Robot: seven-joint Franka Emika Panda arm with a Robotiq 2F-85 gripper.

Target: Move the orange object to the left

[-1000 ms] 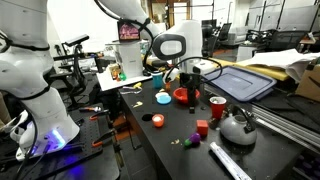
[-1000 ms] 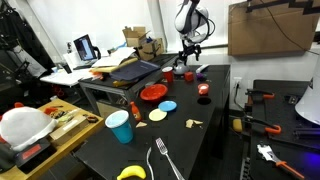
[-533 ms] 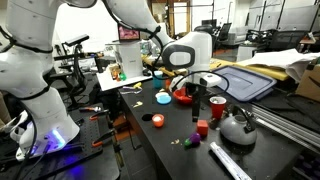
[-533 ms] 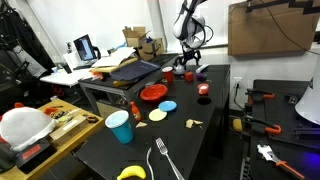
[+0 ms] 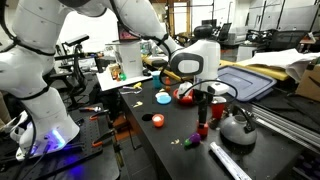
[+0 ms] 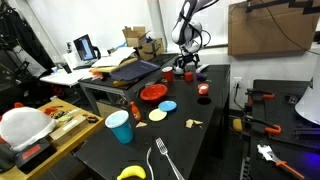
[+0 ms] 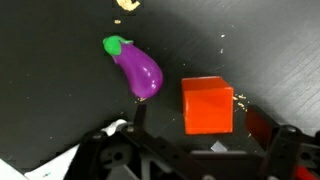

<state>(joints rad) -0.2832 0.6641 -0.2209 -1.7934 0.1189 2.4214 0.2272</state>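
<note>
The orange object (image 7: 207, 104) is a small red-orange cube on the black table. In the wrist view it sits between my gripper's (image 7: 203, 138) two dark fingers, with a gap on each side. The gripper is open and low over the cube. In an exterior view the gripper (image 5: 203, 118) hangs right above the cube (image 5: 201, 131), partly hiding it. In the other exterior view the gripper (image 6: 187, 66) is at the far end of the table, and the cube is visible there.
A purple toy eggplant (image 7: 140, 68) lies close beside the cube. A metal kettle (image 5: 237, 126), a red cup (image 5: 217, 106), a red bowl (image 5: 184, 96), a blue disc (image 5: 163, 98) and a round orange piece (image 5: 157, 120) stand nearby.
The gripper has moved a little toward the kettle side and come down over the orange cube. The cube has not moved.
</note>
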